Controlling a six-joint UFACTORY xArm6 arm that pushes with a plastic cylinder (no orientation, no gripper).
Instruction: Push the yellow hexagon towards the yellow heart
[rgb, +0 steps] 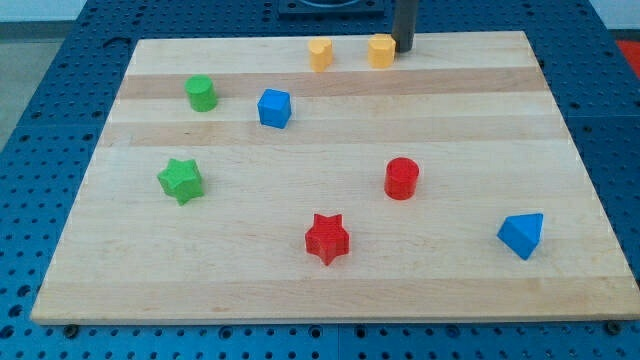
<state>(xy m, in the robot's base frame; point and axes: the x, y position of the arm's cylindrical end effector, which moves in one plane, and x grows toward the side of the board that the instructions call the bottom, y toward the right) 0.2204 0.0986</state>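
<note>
The yellow hexagon (381, 50) lies near the board's top edge, right of centre. The yellow heart (320, 54) lies a short way to its left, with a small gap between them. My tip (404, 49) comes down at the board's top edge, right beside the hexagon's right side; it looks to be touching or almost touching it.
On the wooden board (330, 280) also lie a green cylinder (201, 93), a blue cube (274, 108), a green star (181, 181), a red cylinder (401, 179), a red star (327, 238) and a blue triangular block (522, 235).
</note>
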